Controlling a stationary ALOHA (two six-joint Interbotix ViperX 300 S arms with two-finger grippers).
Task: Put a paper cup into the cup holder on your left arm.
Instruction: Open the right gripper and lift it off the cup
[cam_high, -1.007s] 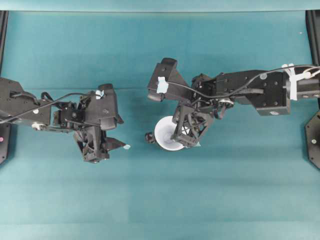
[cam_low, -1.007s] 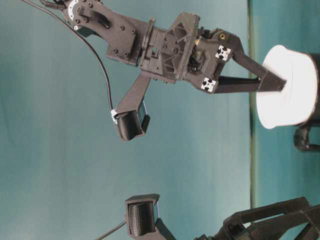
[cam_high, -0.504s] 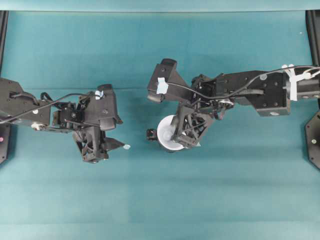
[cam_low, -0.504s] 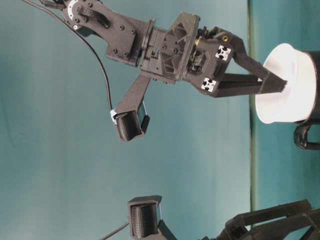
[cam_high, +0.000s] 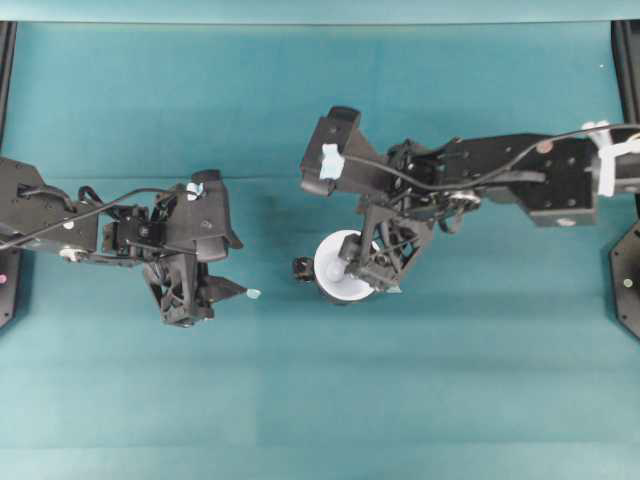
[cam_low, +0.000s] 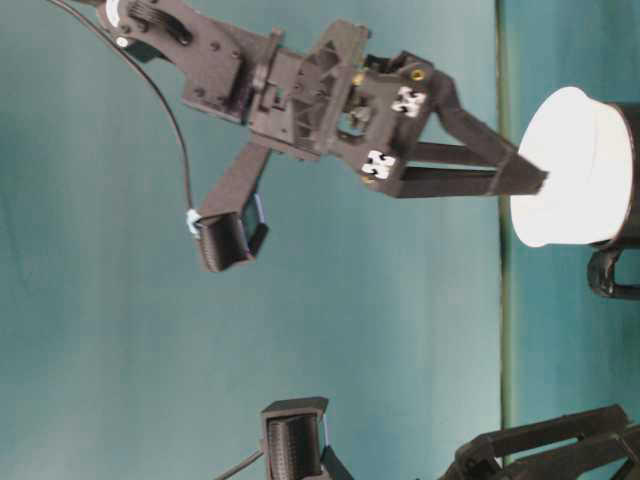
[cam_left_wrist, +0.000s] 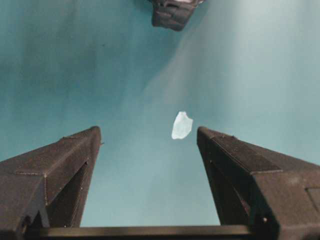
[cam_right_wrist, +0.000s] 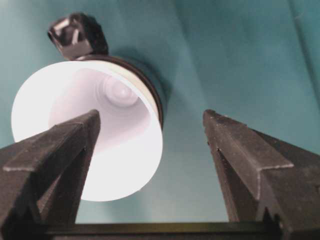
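- Centre of overhead frame: paper cup (cam_high: 338, 268) sat nested in cup holder (cam_right_wrist: 152, 85), rim proud, handle nub at upper left of right wrist view.
- Right gripper (cam_low: 530, 180) spread wide, empty, one finger over the cup mouth.
- Best retreated straight up, no rim contact.
- Left gripper (cam_left_wrist: 148, 137) parted, idle, mid-left.
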